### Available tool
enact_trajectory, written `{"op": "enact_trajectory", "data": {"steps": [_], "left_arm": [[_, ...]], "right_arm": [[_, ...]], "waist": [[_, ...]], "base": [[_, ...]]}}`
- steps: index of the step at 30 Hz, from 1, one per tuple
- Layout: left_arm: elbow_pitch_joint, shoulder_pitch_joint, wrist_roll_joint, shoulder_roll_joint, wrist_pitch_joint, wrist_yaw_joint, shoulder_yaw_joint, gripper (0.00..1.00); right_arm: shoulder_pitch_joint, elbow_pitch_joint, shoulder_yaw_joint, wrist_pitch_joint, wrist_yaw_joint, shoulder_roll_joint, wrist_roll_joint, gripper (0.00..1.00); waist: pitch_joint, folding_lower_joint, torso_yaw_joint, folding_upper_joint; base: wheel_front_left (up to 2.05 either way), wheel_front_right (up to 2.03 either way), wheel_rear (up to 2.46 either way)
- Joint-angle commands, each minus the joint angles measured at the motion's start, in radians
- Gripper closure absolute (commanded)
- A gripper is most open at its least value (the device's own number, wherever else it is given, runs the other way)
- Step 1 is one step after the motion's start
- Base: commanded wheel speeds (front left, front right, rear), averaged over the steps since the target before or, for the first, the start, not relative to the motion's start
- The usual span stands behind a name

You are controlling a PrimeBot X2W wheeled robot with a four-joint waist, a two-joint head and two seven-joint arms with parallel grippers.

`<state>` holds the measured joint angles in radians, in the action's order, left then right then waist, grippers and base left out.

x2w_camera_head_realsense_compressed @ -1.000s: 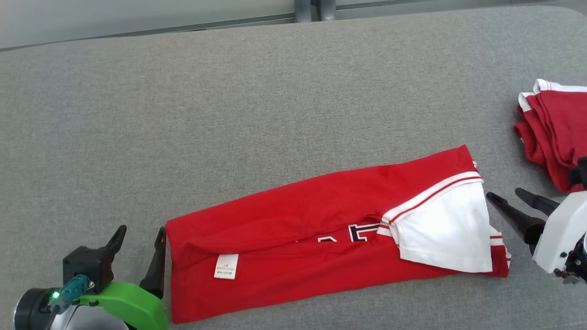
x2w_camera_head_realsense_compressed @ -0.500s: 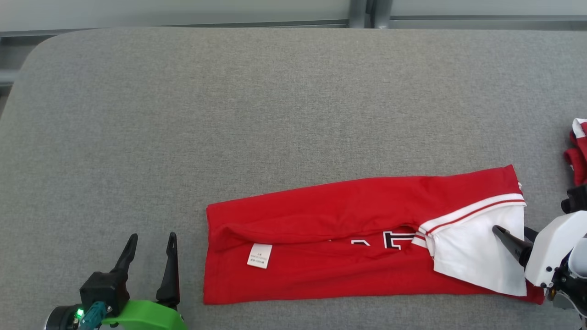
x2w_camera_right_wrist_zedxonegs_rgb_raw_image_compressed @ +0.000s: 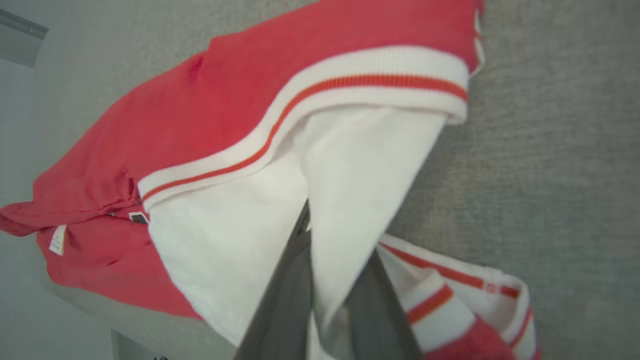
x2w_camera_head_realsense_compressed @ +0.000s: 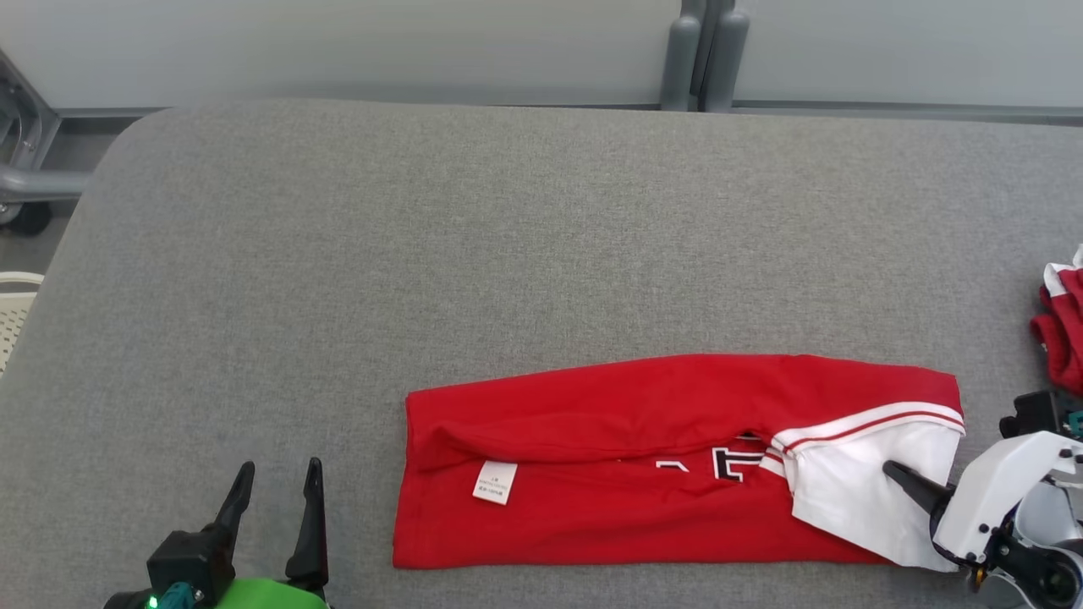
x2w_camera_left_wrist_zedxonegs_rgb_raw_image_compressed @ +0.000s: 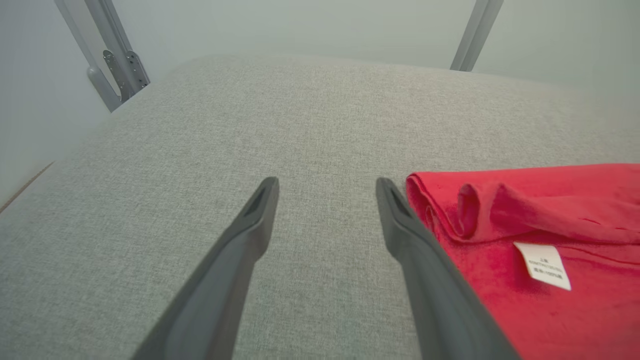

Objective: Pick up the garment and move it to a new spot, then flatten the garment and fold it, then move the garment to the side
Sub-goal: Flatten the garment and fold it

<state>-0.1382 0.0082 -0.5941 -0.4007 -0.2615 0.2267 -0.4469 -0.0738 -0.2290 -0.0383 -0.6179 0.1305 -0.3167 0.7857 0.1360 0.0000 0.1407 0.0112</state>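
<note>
At the garment's (x2w_camera_head_realsense_compressed: 643, 474) white end, the right gripper's (x2w_camera_head_realsense_compressed: 893, 472) jaws are pinching fabric, ideally catching every layer, while the left gripper's (x2w_camera_head_realsense_compressed: 280, 467) jaws are standing wide.

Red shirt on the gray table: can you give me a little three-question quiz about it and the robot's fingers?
1. True or false: the left fingers are pinching the red shirt.
2. What do the right fingers pinch? A) the white sleeve B) a pocket C) a zipper
3. Fill in: the small white label lies nearer the ____ fingers.
Key: 1 false, they stand open beside it. 2 A. 3 left.
</note>
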Motion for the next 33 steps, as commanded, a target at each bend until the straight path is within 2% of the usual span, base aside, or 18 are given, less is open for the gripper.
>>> {"op": "enact_trajectory", "data": {"steps": [1, 6, 11, 14, 17, 21, 24, 28, 33], "left_arm": [[-0.011, 0.030, 0.024, 0.020, -0.004, -0.020, 0.024, 0.00], [-0.042, 0.069, 0.076, 0.062, -0.004, -0.078, 0.081, 0.00], [-0.061, 0.092, 0.118, 0.099, -0.004, -0.120, 0.120, 0.00], [-0.065, 0.096, 0.141, 0.122, -0.005, -0.141, 0.133, 0.00], [-0.055, 0.096, 0.156, 0.147, -0.005, -0.161, 0.154, 0.00], [-0.049, 0.089, 0.181, 0.175, -0.004, -0.179, 0.178, 0.00], [-0.055, 0.067, 0.197, 0.192, -0.004, -0.198, 0.189, 0.00], [-0.062, 0.050, 0.205, 0.212, -0.004, -0.212, 0.200, 0.00], [-0.082, 0.020, 0.223, 0.230, -0.004, -0.239, 0.206, 0.00]], "right_arm": [[0.014, -0.008, -0.003, 0.017, 0.000, -0.022, 0.028, 1.00], [0.032, -0.018, -0.047, 0.016, 0.000, -0.092, 0.088, 1.00], [0.052, 0.000, -0.140, 0.003, 0.000, -0.169, 0.120, 1.00], [0.058, 0.062, -0.181, -0.019, 0.000, -0.197, 0.134, 1.00], [0.049, 0.186, -0.162, -0.077, 0.001, -0.198, 0.157, 1.00], [0.023, 0.375, -0.046, -0.164, 0.000, -0.153, 0.138, 1.00], [-0.016, 0.447, 0.071, -0.206, 0.000, -0.096, 0.083, 1.00], [-0.070, 0.431, 0.182, -0.220, 0.000, -0.014, 0.009, 1.00], [-0.160, 0.317, 0.339, -0.213, 0.000, 0.094, -0.115, 1.00]], "waist": [[-0.027, 0.0000, -0.012, -0.0112], [-0.056, 0.0000, -0.035, -0.0112], [-0.082, 0.0000, -0.052, -0.0112], [-0.087, 0.0000, -0.056, -0.0112], [-0.084, 0.0000, -0.065, -0.0112], [-0.068, 0.0000, -0.084, -0.0112], [-0.055, 0.0000, -0.096, -0.0112], [-0.041, 0.0000, -0.104, -0.0112], [-0.019, 0.0000, -0.101, -0.0112]], "base": [[0.00, 0.00, 0.00], [0.00, 0.00, 0.00], [0.00, 0.00, 0.00], [0.00, 0.00, 0.00], [0.00, 0.00, 0.00], [0.00, 0.00, 0.00], [0.00, 0.00, 0.00], [0.00, 0.00, 0.00], [0.00, 0.00, 0.00]]}}
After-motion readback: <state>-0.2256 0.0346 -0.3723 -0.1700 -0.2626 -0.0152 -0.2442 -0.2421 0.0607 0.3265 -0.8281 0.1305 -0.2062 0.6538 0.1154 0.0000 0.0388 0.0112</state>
